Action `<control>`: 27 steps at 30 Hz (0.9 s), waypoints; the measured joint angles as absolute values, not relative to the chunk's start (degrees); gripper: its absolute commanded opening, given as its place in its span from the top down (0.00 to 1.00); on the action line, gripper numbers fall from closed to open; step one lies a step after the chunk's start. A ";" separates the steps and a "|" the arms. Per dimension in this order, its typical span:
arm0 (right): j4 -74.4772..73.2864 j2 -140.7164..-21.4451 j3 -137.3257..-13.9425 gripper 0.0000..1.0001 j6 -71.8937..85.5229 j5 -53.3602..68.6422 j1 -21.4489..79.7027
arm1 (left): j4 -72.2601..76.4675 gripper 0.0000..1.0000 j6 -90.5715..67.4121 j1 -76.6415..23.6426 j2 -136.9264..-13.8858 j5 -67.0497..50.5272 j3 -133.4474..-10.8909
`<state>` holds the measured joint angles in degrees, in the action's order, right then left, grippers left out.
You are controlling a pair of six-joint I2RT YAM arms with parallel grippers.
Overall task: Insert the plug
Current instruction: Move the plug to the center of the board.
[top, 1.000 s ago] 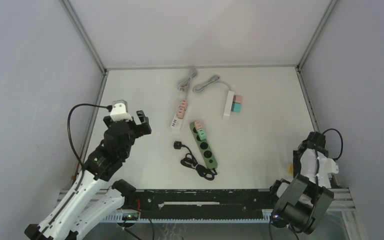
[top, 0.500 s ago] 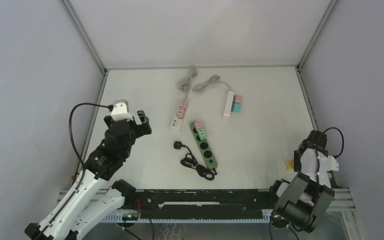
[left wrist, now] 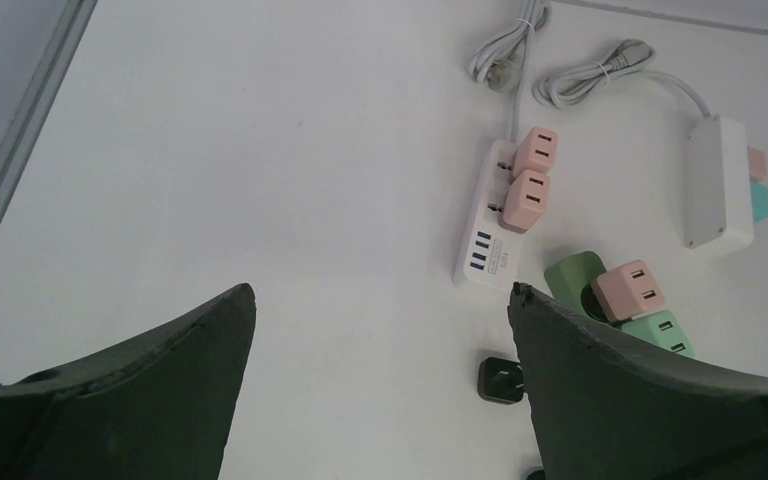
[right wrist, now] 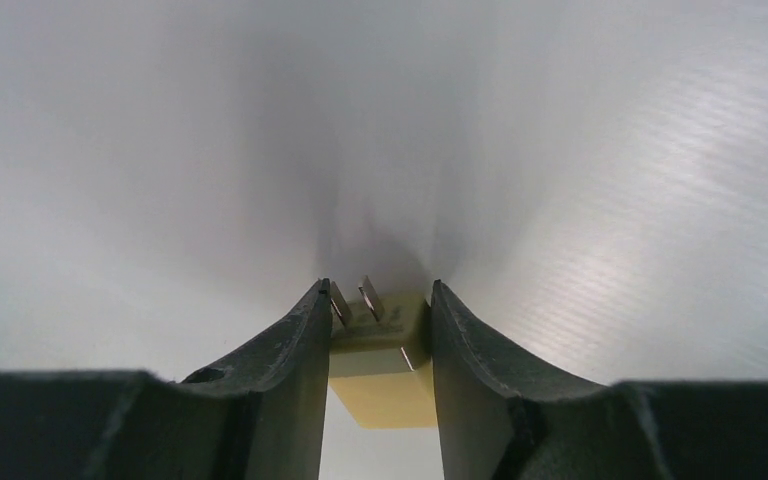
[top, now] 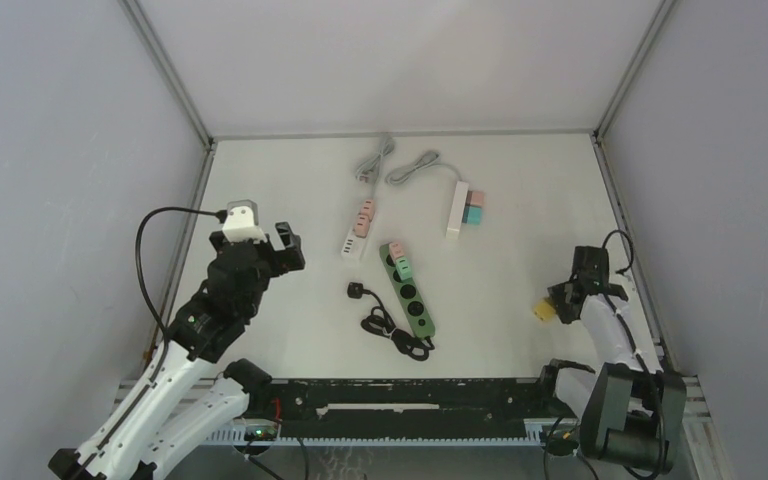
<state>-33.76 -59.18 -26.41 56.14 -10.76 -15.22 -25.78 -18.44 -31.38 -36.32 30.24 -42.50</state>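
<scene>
Top view: at lower right, the right gripper [top: 553,303] clamps a yellow plug [top: 542,312], well apart from the green strip [top: 410,290] at centre. The left gripper [top: 285,247] hangs open at left.

Left wrist view: one finger hides part of the green strip.

Right wrist view: the plug's prongs point forward, likely to meet a socket, and the fingers [right wrist: 280,360] hide its sides.

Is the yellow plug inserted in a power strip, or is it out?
Out. The yellow plug sits between the fingers of the right gripper, its two prongs bare, apart from the green power strip.
</scene>
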 measured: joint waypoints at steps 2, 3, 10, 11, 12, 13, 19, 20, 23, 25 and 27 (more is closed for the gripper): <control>-33.41 -59.66 -26.92 0.68 55.11 -10.72 -12.29 | -25.74 0.00 -18.65 -31.38 -36.27 29.30 -42.50; -33.17 -60.01 -27.29 0.68 54.46 -10.72 -10.68 | -25.71 0.00 -19.07 -31.38 -36.27 28.86 -42.50; -31.44 -65.04 -32.14 0.68 48.64 -9.74 -1.04 | -25.02 0.00 -20.51 -31.38 -37.23 24.69 -42.50; -31.05 -65.82 -32.77 0.68 47.77 -9.58 0.10 | -24.97 0.00 -20.53 -31.38 -37.50 24.29 -42.50; -30.55 -66.81 -33.50 0.68 46.76 -9.39 1.50 | -24.97 0.00 -20.53 -31.38 -37.71 23.79 -42.50; -30.13 -67.61 -34.00 0.68 46.11 -9.17 2.55 | -24.97 0.00 -20.56 -31.38 -38.02 23.31 -42.50; -29.06 -75.40 -37.98 0.58 42.11 -8.38 9.02 | -24.97 0.00 -20.58 -31.38 -38.89 20.99 -42.50; -29.32 -76.69 -38.85 0.56 41.65 -8.43 9.80 | -24.97 0.00 -20.60 -31.38 -38.87 20.71 -42.50; -31.51 -81.28 -43.09 0.43 40.58 -9.37 12.43 | -24.95 0.00 -20.60 -31.38 -38.85 20.53 -42.50; -32.84 -82.94 -45.67 0.33 40.51 -10.39 14.17 | -24.97 0.00 -20.60 -31.38 -38.83 20.51 -42.50; -34.09 -82.76 -47.44 0.26 40.53 -11.16 15.44 | -24.97 0.00 -20.60 -31.38 -38.79 20.49 -42.50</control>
